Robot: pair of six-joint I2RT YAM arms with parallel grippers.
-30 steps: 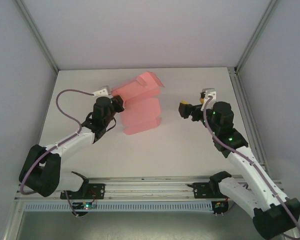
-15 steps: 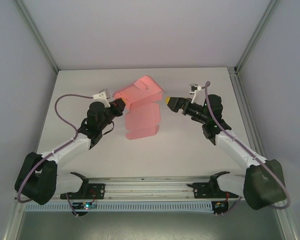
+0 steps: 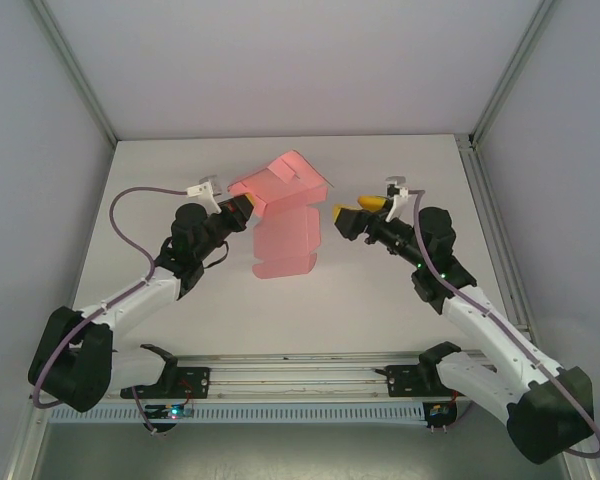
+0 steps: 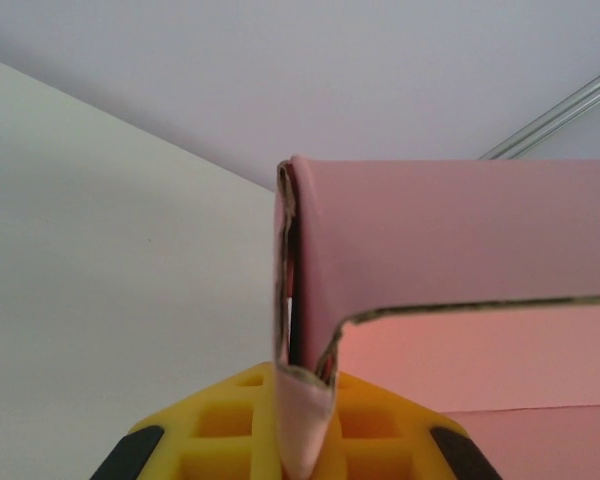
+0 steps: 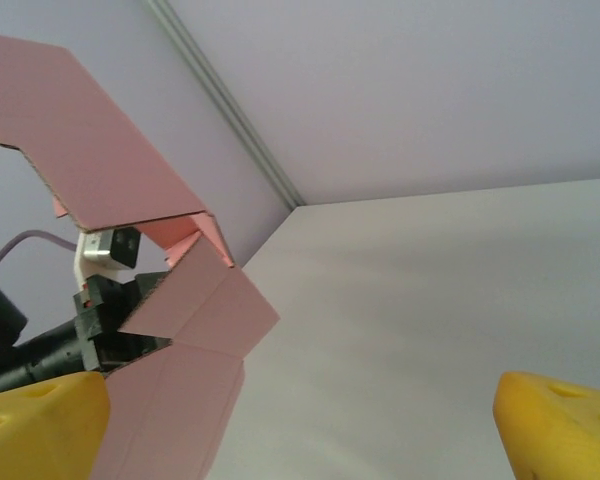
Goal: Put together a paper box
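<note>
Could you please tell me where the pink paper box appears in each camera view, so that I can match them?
Top external: the paper box is mid-table, between the two arms.
Left wrist: the box is centre-right, with its edge pinched at the bottom.
Right wrist: the box is on the left side, with its flaps spread.
Shared landmark: the left pincer clamped on the box's edge.

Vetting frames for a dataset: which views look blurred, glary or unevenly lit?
Top external: even soft light, no glare, paper box crisp. Left wrist: box edge very close, slightly soft. Right wrist: the right end effector's fingertips are blurred, the box sharper.
</note>
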